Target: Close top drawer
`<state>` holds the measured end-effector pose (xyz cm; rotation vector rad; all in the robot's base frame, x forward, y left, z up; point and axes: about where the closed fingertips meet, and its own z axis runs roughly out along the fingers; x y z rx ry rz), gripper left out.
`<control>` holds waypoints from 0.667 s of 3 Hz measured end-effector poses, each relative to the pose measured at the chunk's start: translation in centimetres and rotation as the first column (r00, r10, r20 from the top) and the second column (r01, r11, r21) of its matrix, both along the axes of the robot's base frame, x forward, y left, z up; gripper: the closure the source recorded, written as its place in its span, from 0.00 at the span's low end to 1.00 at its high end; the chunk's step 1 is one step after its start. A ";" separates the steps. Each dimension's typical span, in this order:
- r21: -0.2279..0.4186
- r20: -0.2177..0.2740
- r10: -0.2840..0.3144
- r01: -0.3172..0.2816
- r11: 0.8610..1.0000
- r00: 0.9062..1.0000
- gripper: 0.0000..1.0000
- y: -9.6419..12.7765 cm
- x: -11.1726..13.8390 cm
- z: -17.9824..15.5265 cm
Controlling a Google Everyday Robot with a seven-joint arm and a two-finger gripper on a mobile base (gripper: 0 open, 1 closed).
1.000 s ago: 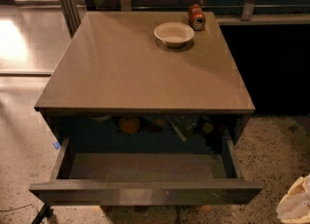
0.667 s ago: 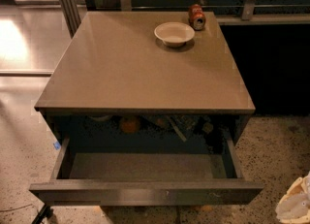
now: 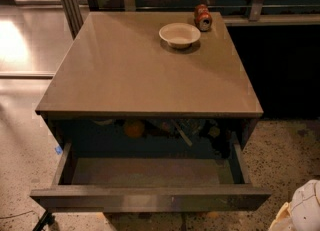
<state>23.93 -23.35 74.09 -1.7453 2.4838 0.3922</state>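
The top drawer (image 3: 150, 198) is pulled far out from under the brown cabinet top (image 3: 145, 70). It is a wide, shallow, dark-grey drawer with a flat front toward me. Its front half looks bare, and several small items lie in shadow at its back, among them an orange round thing (image 3: 134, 129). My arm (image 3: 301, 209) shows only as a white rounded shape at the bottom right corner, to the right of the drawer front and apart from it.
A white bowl (image 3: 179, 34) and a red can (image 3: 202, 17) lying on its side sit at the far right of the cabinet top. A dark counter runs behind and to the right. Speckled floor lies on both sides. A dark object (image 3: 43, 220) is at the bottom left.
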 end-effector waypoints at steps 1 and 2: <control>0.010 -0.051 0.037 -0.037 0.999 0.998 1.00 1.5 -1.8 -2.8; 0.003 -0.092 0.081 -0.081 0.997 0.992 1.00 2.7 -4.1 -5.4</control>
